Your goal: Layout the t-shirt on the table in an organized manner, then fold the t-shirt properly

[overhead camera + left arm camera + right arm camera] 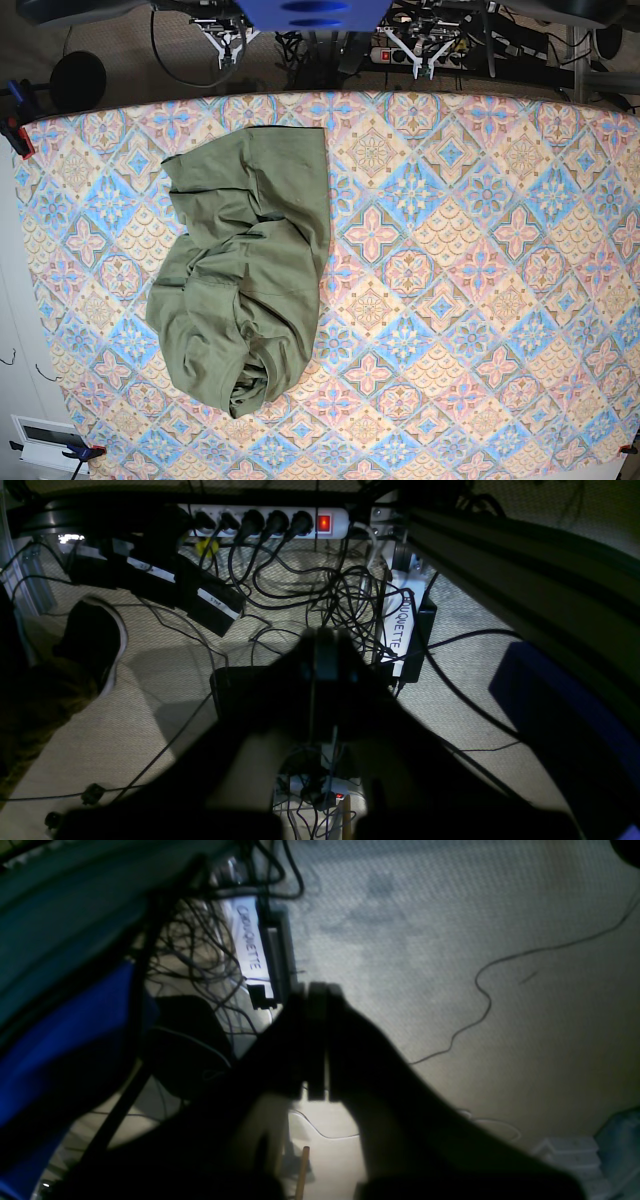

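Lying crumpled on the left half of the base view, one olive t-shirt (245, 270) rested on the patterned worktop (480, 260), bunched and folded over itself from near the upper edge to the lower left. Both arms were parked above the top edge, well apart from the cloth. The left hand (325, 647) and the right hand (315, 990) each had their fingers pressed together, holding nothing, with only floor and cables beneath them. To spread it well, each hand would probably need to pinch a separate outer edge and draw it apart flat before folding. Counted: one shirt, one worktop, two hands.
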Action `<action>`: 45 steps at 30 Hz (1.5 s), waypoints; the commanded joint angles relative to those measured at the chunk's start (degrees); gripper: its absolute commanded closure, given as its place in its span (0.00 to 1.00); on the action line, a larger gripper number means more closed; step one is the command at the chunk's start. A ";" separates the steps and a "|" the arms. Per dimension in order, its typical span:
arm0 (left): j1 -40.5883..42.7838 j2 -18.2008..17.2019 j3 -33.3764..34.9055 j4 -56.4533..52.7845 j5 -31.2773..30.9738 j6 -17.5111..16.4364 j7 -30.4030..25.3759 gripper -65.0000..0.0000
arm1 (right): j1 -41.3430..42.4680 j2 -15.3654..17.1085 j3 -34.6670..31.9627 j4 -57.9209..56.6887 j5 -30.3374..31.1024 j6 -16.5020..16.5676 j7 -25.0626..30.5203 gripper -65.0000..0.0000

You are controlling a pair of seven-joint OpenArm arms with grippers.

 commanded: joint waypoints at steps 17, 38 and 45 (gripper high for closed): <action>0.84 -0.20 -0.05 0.22 0.12 0.19 -0.47 1.00 | 0.00 0.19 0.01 0.29 -0.03 -0.01 0.30 0.99; 16.40 -6.97 0.30 18.41 0.74 0.19 -0.21 1.00 | -22.06 4.58 5.11 29.92 0.05 -0.10 0.21 0.99; 28.53 -9.35 0.30 36.79 0.74 0.19 -0.21 1.00 | -34.20 4.58 12.76 53.21 0.05 -0.10 -1.02 0.99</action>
